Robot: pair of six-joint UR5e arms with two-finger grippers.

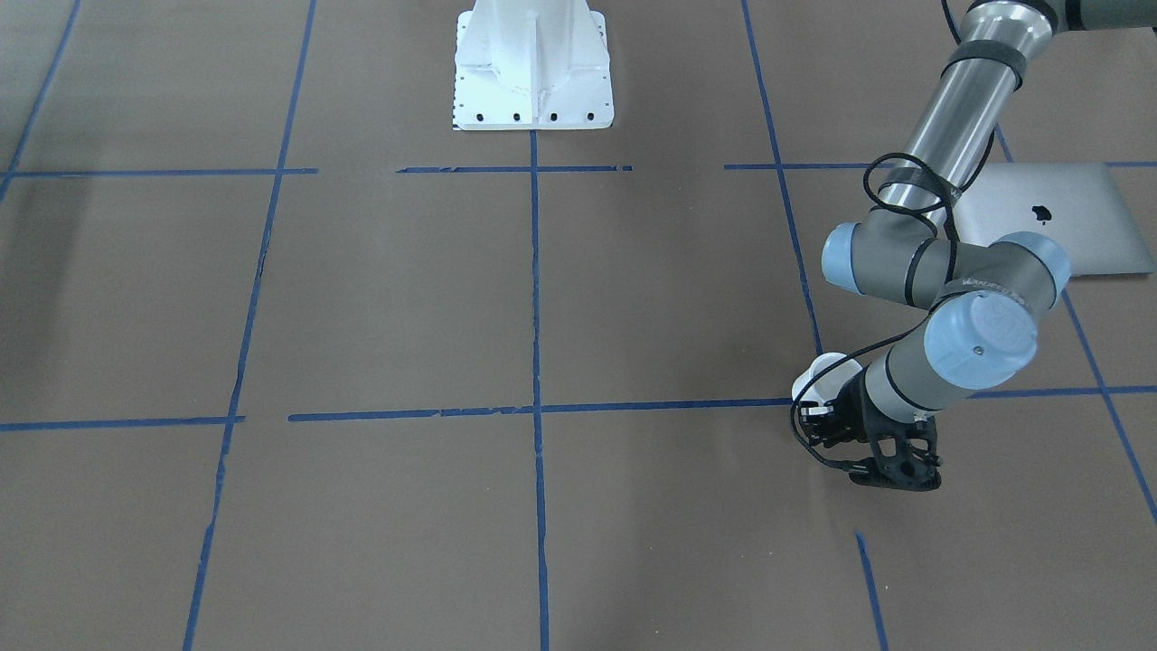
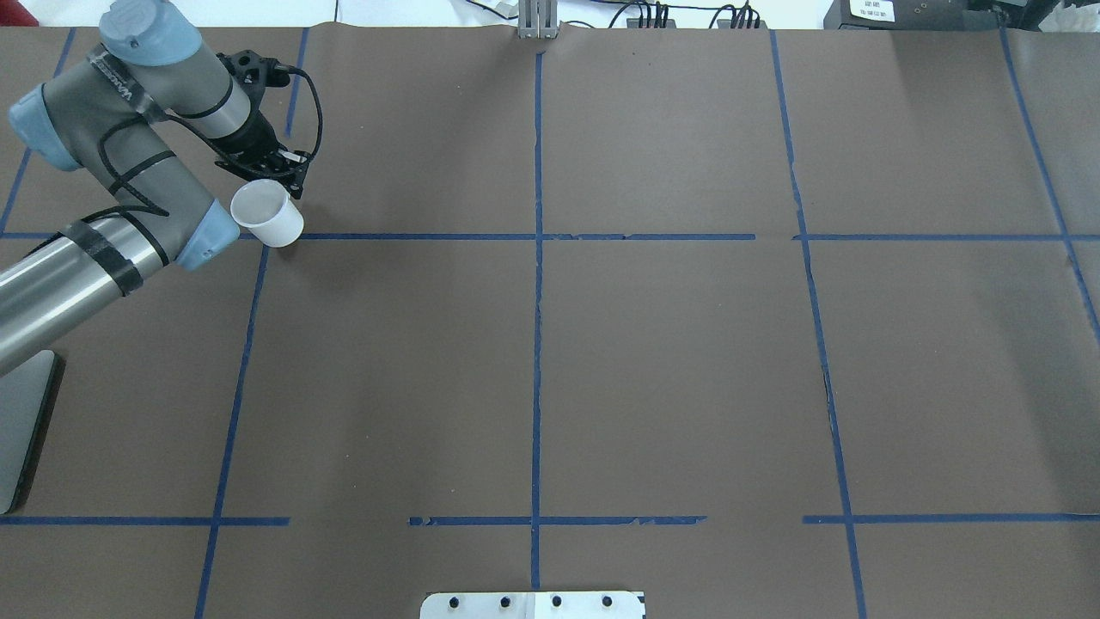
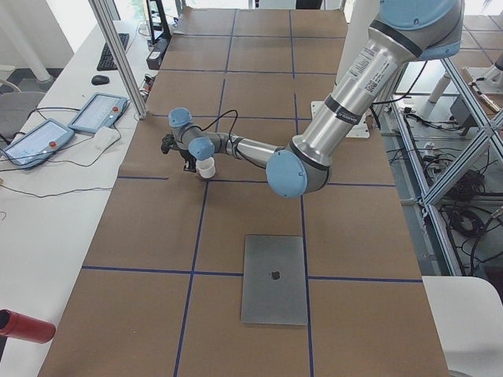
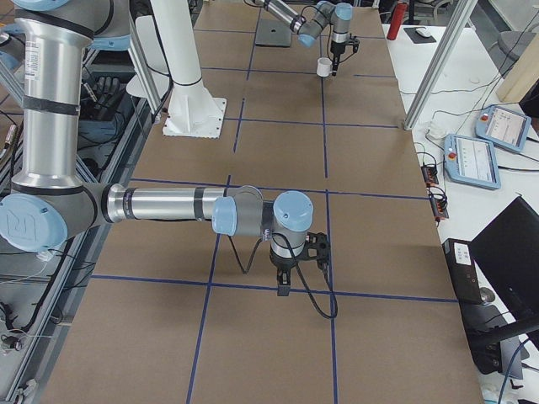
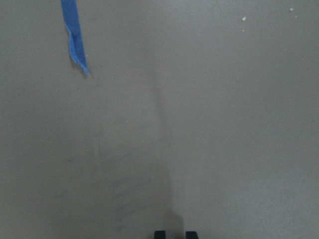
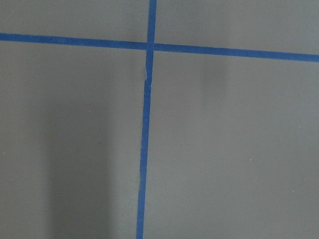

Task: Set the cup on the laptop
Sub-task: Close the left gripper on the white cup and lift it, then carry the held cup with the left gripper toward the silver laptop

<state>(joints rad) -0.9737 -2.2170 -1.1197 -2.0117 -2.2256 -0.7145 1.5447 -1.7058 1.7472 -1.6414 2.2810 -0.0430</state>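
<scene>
On the table (image 2: pixel 670 370), small white cup (image 2: pixel 267 215)

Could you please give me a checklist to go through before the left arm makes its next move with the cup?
1. Cup upright on the table: ok.
2. Cup inside the left gripper: ok, the gripper is at the rim.
3. Left gripper open: cannot tell.
4. Laptop closed, its top bare: ok.
5. Right gripper well away from cup and laptop: ok.
</scene>
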